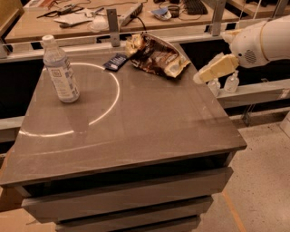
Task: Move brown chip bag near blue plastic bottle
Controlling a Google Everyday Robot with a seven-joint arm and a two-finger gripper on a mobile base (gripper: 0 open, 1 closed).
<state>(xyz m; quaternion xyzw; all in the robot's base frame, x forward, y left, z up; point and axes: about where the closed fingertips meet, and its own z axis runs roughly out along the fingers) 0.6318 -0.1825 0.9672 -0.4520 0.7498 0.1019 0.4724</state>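
Note:
The brown chip bag (156,56) lies crumpled at the far right of the grey table (136,122), glossy brown with cream-yellow ends. The blue plastic bottle (60,70) stands upright at the far left, clear with a white cap and a pale label. My gripper (204,76) comes in from the right on a white arm. It hovers at the table's right edge, just right of the chip bag and not touching it. It holds nothing.
A small dark blue packet (115,61) lies just left of the chip bag. Two tiny clear pump bottles (224,84) stand on a ledge right of the table, under the gripper. A cluttered wooden bench (113,13) runs behind a rail.

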